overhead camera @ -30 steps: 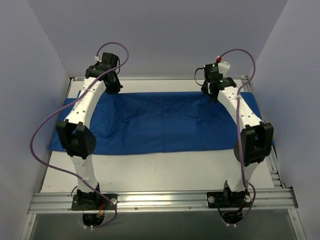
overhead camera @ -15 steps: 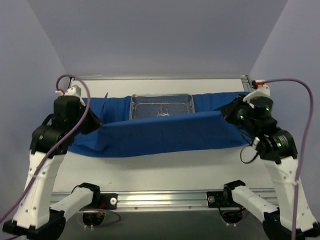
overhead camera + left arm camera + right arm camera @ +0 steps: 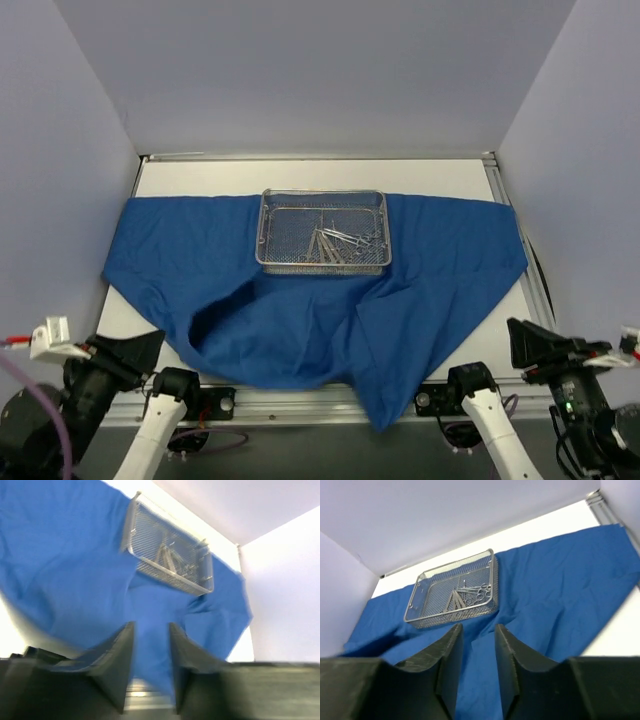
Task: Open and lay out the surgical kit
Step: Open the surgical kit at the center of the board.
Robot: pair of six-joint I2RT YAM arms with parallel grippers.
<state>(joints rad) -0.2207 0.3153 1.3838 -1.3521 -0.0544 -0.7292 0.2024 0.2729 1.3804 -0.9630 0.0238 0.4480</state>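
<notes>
Pale walls close in a white bench point(image 3: 300, 172), most of it covered by the blue cloth wrap point(image 3: 190, 240). The wrap lies open and fairly flat to the left and right of the wire-mesh tray point(image 3: 322, 266), which sits on it. Steel instruments point(image 3: 335, 240) lie in a loose heap in the tray's right half. On the tray's near side the cloth is rumpled, and one tongue of it hangs over the bench edge.

The left gripper point(image 3: 150, 650) and right gripper point(image 3: 476, 650) sit well back on the tray's near side. Each has its fingers apart with nothing between them.

The unwrapping looks done, and what seems left is laying out the instruments. It would help to smooth the near folds first, so there is flat cloth beside the tray. Then come down on the heap from above, take one instrument at the heap's edge, and lift it slowly. Tips may catch in the mesh or drag a neighbour over the tray wall.
</notes>
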